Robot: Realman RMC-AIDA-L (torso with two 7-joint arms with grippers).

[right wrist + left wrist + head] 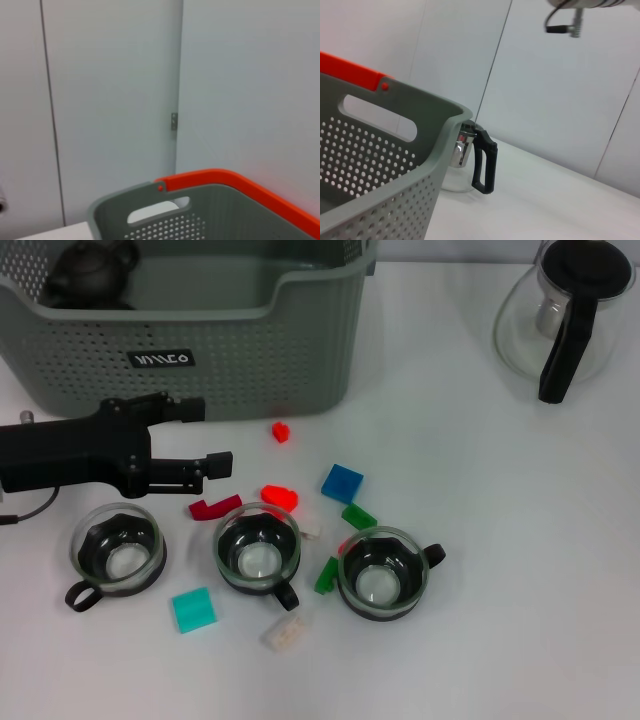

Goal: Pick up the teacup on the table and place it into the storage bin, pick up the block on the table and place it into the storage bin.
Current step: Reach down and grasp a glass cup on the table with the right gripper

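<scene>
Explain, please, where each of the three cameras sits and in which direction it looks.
Head view: from the robot's head, looking down on the table; the left gripper, open, reaches in before the storage bin.
Left wrist view: low on the left arm, looking sideways past the bin's wall toward the glass teapot; no own fingers show.
Right wrist view: looks at a wall above a bin rim; no body shows.
Shared: head and left wrist views both show the bin and teapot.

The head view looks steeply down on the desk's middle. Both wrist views face level, close over the bin (300, 360) rim (395, 100) (165, 200) toward the wall.
</scene>
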